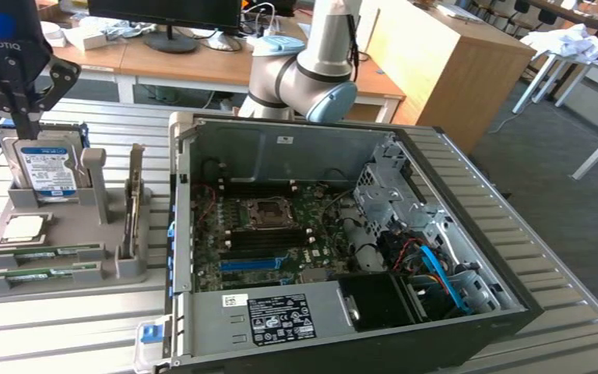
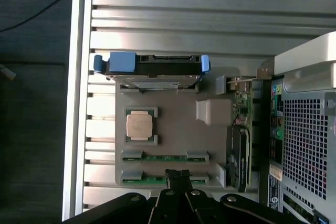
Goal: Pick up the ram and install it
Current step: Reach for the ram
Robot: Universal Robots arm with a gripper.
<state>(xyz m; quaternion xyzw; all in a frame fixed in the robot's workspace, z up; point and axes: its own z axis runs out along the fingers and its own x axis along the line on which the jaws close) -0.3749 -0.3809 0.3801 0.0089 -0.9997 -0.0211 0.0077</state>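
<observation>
Presently, the black end effector (image 1: 24,125), fingers pressed together and empty, hangs above a grey moulded holder (image 1: 122,269) on the slatted aluminium table (image 1: 71,331). Two flat green ram sticks (image 2: 164,157) lie in its slots beside a square CPU (image 2: 140,126) and an upright hard drive (image 1: 47,167). An open computer case (image 1: 278,142) stands adjacent.

One word to read
The gripper (image 1: 26,125) has the name "ROBOTIQ" in white letters on its black body. The blue and white label (image 1: 47,173) on the hard drive (image 1: 12,167) and the black label (image 1: 281,318) on the computer case (image 1: 278,140) have print too small to read.
</observation>
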